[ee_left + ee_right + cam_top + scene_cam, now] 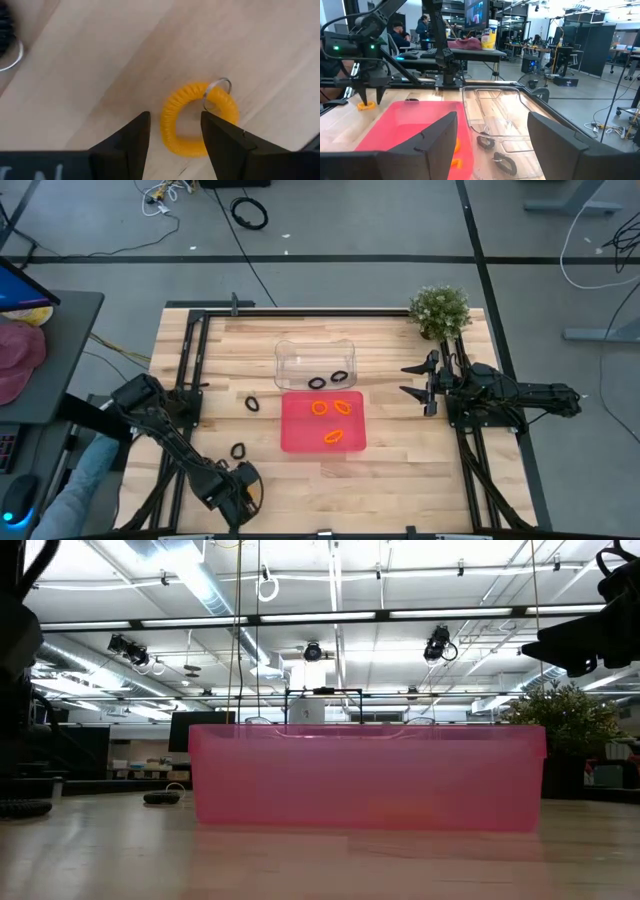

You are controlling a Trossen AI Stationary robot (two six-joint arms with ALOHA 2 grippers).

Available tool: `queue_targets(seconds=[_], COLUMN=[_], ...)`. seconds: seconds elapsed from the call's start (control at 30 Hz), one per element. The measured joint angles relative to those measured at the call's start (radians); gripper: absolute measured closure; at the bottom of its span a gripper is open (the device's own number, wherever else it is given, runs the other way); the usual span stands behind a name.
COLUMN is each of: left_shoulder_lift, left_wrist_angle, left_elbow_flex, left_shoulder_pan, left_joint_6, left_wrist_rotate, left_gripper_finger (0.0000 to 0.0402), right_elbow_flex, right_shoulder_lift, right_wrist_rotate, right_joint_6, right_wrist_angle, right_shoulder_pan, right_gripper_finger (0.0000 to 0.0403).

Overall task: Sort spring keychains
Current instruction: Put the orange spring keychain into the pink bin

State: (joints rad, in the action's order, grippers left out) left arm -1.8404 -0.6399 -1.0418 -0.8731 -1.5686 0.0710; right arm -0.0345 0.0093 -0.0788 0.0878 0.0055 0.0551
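Observation:
An orange spring keychain (172, 125) with a metal ring (218, 92) lies flat on the wood near the table's front left. My left gripper (175, 117) points down just over it, open. One side of the coil sits between the fingers, and the other side is hidden under a finger (225, 145). I cannot tell whether they touch. The red tray (292, 438) holds three orange keychains (331, 437). The clear tub (315, 352) holds two black ones (317, 383). Two black keychains (252, 403) (238, 450) lie on the table. My right gripper (415, 380) waits open at the right.
A potted plant (440, 308) stands at the far right corner. Black frame rails (195, 350) run along the table's left and right sides. Bare wood lies in front of the tray. People and desks show in the room beyond the table.

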Motion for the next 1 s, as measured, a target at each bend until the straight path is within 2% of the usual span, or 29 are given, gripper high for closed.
queue_targets(seconds=[0.07, 0.1, 0.17, 0.2, 0.33, 0.47, 0.6, 0.7, 0.8, 1.0], left_shoulder_lift=[-0.007, -0.008, -0.010, -0.014, -0.014, -0.014, -0.010, -0.010, -0.010, -0.010], left_wrist_angle=[-0.044, -0.046, -0.051, -0.060, -0.069, -0.071, 0.032, 0.105, 0.109, 0.113], left_elbow_flex=[-0.024, -0.032, -0.061, -0.085, -0.191, -0.318, -0.383, -0.383, -0.373, -0.359], left_shoulder_pan=[0.017, 0.024, 0.037, 0.040, 0.042, 0.016, -0.036, -0.072, -0.100, -0.086], left_joint_6=[0.001, 0.009, 0.070, 0.099, 0.285, 0.477, 0.624, 0.698, 0.678, 0.664], left_wrist_rotate=[-0.011, -0.019, -0.025, -0.008, 0.302, 0.685, 1.095, 1.283, 1.380, 1.386], left_gripper_finger=[0.0244, 0.0269, 0.0348, 0.0371, 0.0388, 0.0394, 0.0394, 0.0394, 0.0394, 0.0394], right_elbow_flex=[0.000, 0.000, 0.000, 0.000, 0.000, 0.000, 0.000, 0.000, 0.000, 0.000], right_shoulder_lift=[0.000, 0.000, 0.000, 0.000, 0.000, 0.000, 0.000, 0.000, 0.000, 0.000], right_wrist_rotate=[0.000, 0.000, 0.000, 0.000, 0.000, 0.000, 0.000, 0.000, 0.000, 0.000], right_joint_6=[0.000, 0.000, 0.000, 0.000, 0.000, 0.000, 0.000, 0.000, 0.000, 0.000], right_wrist_angle=[0.001, 0.001, 0.000, 0.001, 0.000, 0.000, -0.001, -0.001, 0.000, 0.000], right_shoulder_pan=[0.000, 0.000, 0.000, 0.000, 0.000, 0.000, 0.000, 0.000, 0.000, 0.000], right_gripper_finger=[0.0156, 0.0156, 0.0156, 0.0156, 0.0156, 0.0156, 0.0156, 0.0156, 0.0156, 0.0156])
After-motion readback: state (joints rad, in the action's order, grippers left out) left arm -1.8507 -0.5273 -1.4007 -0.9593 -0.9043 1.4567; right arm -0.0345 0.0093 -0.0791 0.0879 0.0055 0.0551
